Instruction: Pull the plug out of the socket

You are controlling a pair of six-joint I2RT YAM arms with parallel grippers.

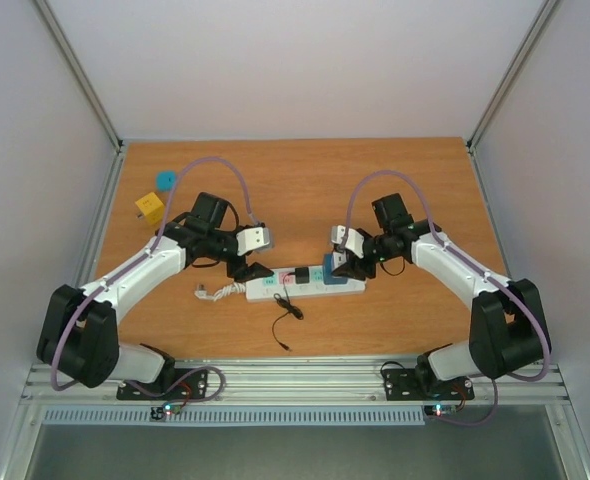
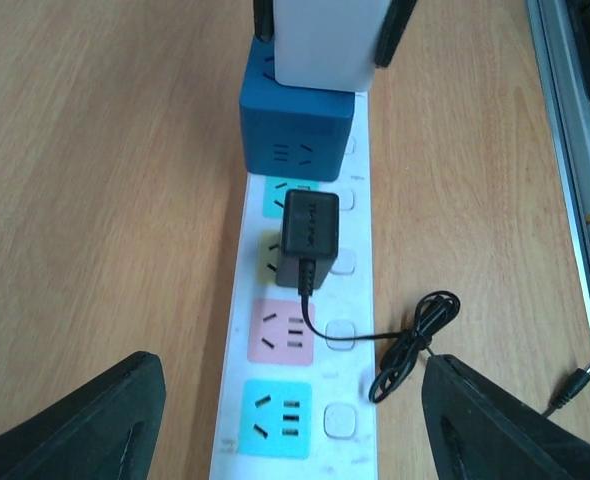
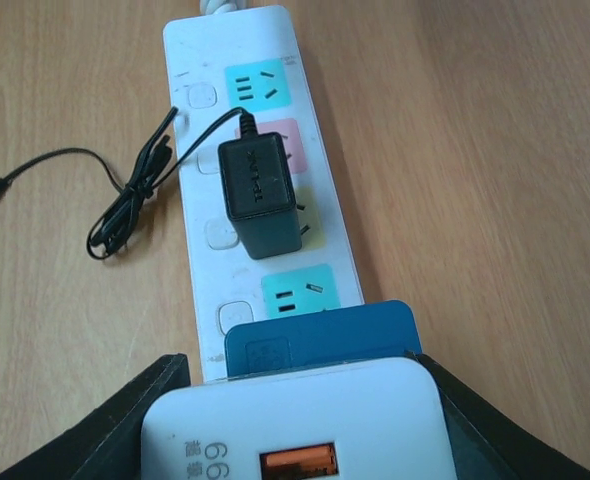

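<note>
The white power strip (image 1: 305, 284) lies across the table's middle, with pastel outlet faces. A black plug (image 2: 308, 238) sits on its yellow outlet; two outlet slots show at its side in the right wrist view (image 3: 259, 198). A blue cube adapter (image 2: 297, 135) stands on the strip's right end with a white charger (image 3: 295, 425) on top. My right gripper (image 3: 300, 400) is shut on the white charger, a finger on each side. My left gripper (image 2: 290, 420) is open, with its jaws wide on either side of the strip's left end, touching nothing.
The strip's coiled white cord (image 1: 215, 292) trails left. The black plug's thin cable (image 1: 288, 315) lies bundled in front of the strip, towards the near edge. A yellow block (image 1: 149, 207) and a cyan block (image 1: 164, 180) sit at the far left. A metal rail (image 1: 295, 378) runs along the near edge.
</note>
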